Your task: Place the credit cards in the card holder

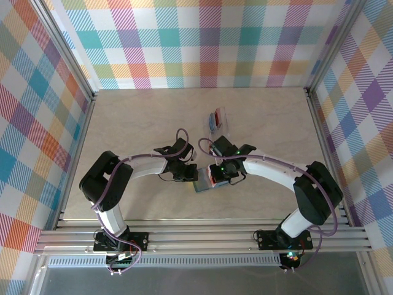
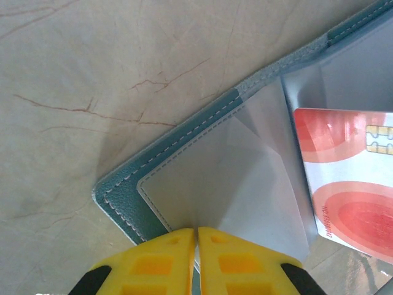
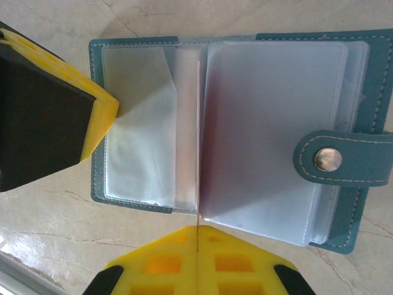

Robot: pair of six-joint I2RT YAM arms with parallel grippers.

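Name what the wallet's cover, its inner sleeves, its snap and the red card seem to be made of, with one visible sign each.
Cover: leather or imitation, matt teal; grained, with stitched edges.
Sleeves: soft clear plastic film; see-through and creased.
Snap: probably metal; shiny silver dome.
Card: likely stiff glossy plastic; flat, printed, with a chip.

Both arms are bent inward toward each other, with the wrists tipped downward. The left gripper (image 1: 184, 171) is held with its fingertips slightly apart. The right gripper (image 1: 216, 176) is clamped on a red credit card (image 2: 344, 203), kept edge-on.
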